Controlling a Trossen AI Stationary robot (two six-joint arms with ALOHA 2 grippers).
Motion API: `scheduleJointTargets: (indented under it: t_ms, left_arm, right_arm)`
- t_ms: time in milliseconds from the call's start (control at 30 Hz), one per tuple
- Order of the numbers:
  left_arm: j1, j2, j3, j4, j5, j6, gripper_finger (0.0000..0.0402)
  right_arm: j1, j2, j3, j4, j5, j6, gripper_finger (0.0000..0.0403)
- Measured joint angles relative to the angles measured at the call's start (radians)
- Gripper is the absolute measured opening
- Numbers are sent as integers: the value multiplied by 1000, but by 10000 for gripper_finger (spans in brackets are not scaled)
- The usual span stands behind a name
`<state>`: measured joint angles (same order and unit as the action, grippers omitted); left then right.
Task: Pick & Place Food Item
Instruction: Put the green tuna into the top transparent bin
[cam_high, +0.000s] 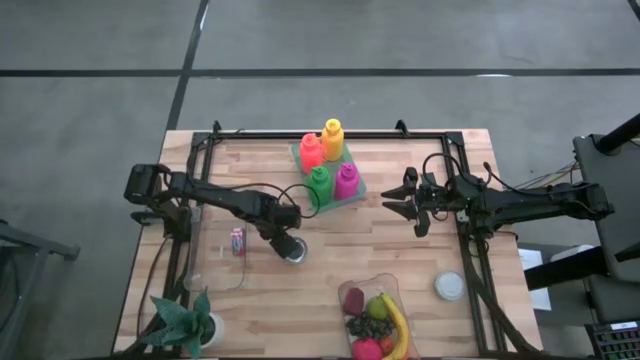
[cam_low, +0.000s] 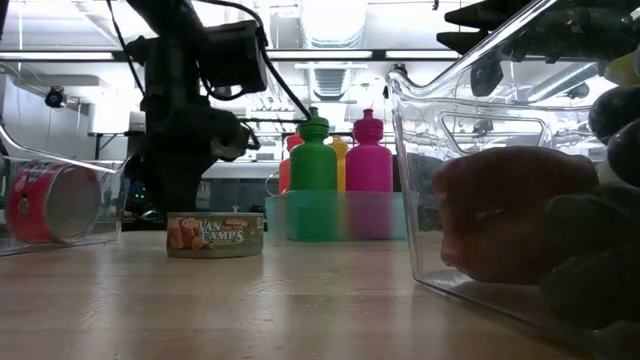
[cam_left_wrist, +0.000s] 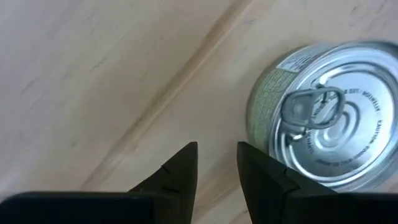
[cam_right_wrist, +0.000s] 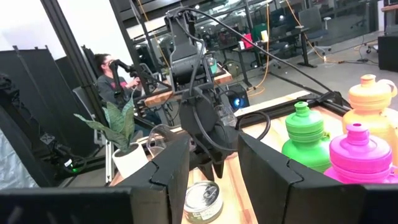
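Left gripper (cam_left_wrist: 216, 163): hangs over the wooden table (cam_high: 400, 250) just above and beside the tin can, pointing down; its two dark fingers (cam_left_wrist: 177, 171) stand a narrow gap apart with only bare wood between them, holding nothing.
Tin can (cam_left_wrist: 323, 124): stands upright on the table near its middle, pull-ring lid up; the low view shows a Van Camp's label (cam_low: 215, 235) on its side. It sits just beside the left fingertips, not between them.
Right gripper (cam_high: 405, 200): held over the table's right half, well apart from the can and pointed toward the bottles; its fingers (cam_right_wrist: 273, 168) stand apart and empty.
Bottle tray (cam_high: 355, 192): a teal tray at the back middle of the table with four bottles upright in it: red (cam_high: 311, 150), yellow (cam_high: 332, 138), green (cam_high: 319, 182) and magenta (cam_high: 347, 180).
Clear fruit container (cam_high: 350, 292): at the front of the table, right of the can, holding toy fruit, among it a banana (cam_high: 396, 325), dark grapes (cam_high: 370, 326) and a red piece (cam_high: 366, 349).
Red can (cam_low: 55, 200): lies on its side inside a clear container (cam_low: 110, 195) on the table's left part, left of the tin can.
Potted plant (cam_high: 185, 320): at the front left corner of the table.
White lid (cam_high: 449, 286): a small round white thing on the right, near the front.
Person (cam_right_wrist: 115, 81): seated in the room beyond the table, seen in the right wrist view.
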<state>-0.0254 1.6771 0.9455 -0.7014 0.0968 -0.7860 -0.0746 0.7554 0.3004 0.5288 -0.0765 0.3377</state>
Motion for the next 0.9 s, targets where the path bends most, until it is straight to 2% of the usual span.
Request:
scheduleJointTargets:
  t_ms: [233,633,900]
  left_arm:
    - [1,-28,4,-6,24,1,117]
    - [0,-96,4,2,-4,62,117]
    - [-31,-97,4,50,4,350,117]
  right_arm:
    - [0,0,0,0,0,0,134]
    - [0,0,0,0,0,0,134]
    - [0,0,0,0,0,0,134]
